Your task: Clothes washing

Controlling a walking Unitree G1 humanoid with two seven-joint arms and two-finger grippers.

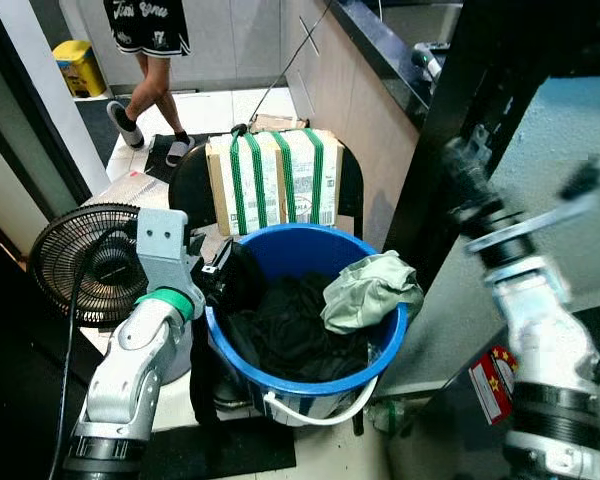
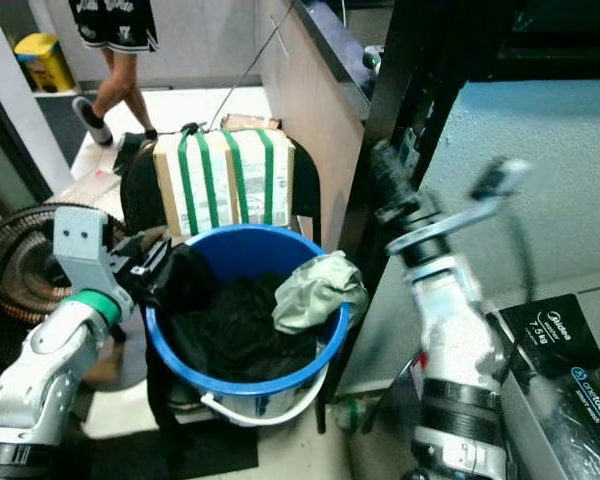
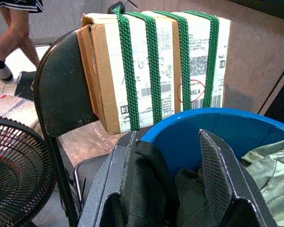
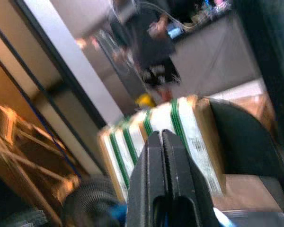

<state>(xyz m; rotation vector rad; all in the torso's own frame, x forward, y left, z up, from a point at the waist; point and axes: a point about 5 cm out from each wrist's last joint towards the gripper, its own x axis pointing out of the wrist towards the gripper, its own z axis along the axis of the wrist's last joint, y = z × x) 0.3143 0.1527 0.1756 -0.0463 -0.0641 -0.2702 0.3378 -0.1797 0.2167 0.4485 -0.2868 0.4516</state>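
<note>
A blue bucket (image 1: 310, 386) stands on a black chair in front of me, filled with dark clothes (image 1: 290, 335). A pale green garment (image 1: 365, 290) hangs over its right rim. My left gripper (image 1: 220, 270) sits at the bucket's left rim, open, its fingers (image 3: 217, 179) set on either side of a fold of black cloth (image 3: 149, 184). My right gripper (image 1: 465, 170) is raised to the right of the bucket beside a dark post, blurred. In the right wrist view the right gripper (image 4: 162, 137) is shut with nothing in it.
Behind the bucket a cardboard box with green straps (image 1: 275, 180) rests on the black chair (image 3: 61, 94). A floor fan (image 1: 80, 262) stands to the left. A person (image 1: 150, 60) walks at the back, near a yellow bin (image 1: 78, 65). A dark post (image 1: 460, 120) rises on the right.
</note>
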